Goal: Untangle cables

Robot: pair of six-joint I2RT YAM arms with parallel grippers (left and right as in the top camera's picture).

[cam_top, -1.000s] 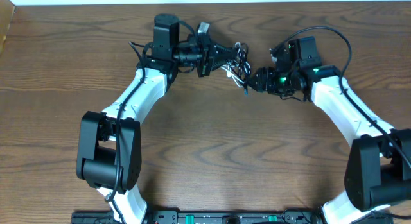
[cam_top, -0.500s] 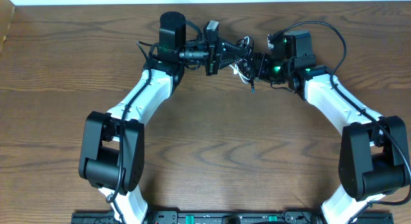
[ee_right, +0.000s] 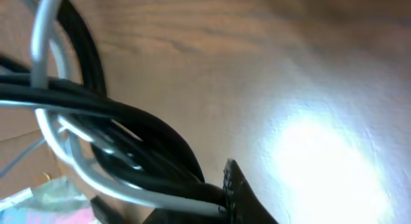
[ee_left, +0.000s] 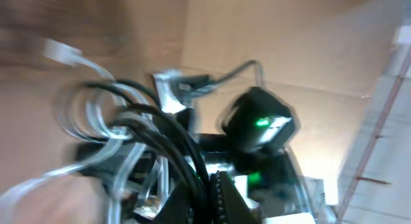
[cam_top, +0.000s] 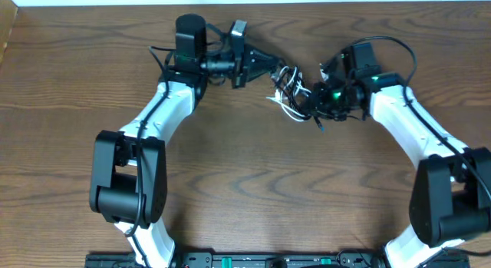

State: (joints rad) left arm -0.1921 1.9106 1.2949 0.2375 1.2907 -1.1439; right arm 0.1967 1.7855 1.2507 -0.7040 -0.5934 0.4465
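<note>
Bunched in the upper middle of the overhead frame, over the brown wooden table [cam_top: 230, 183]: the cables [cam_top: 289, 90], black and white loops knotted together. Gripped on the left side of the knot by the left hand [cam_top: 273, 67], closed tight. Pinched on the right side by the right hand [cam_top: 308, 94], likewise closed (black and white strands crossing just at its fingertip in the wrist view).

We count two robot arms: one left arm [cam_top: 165, 107] and one right arm [cam_top: 406, 122]. We count two grippers: the left gripper [cam_top: 270, 67] and the right gripper [cam_top: 311, 95]. Between the grippers we count two cables [cam_top: 290, 87]: one black cable [ee_right: 148, 124] and one white cable [ee_right: 46, 25]. We count one wooden table [cam_top: 245, 183].
</note>
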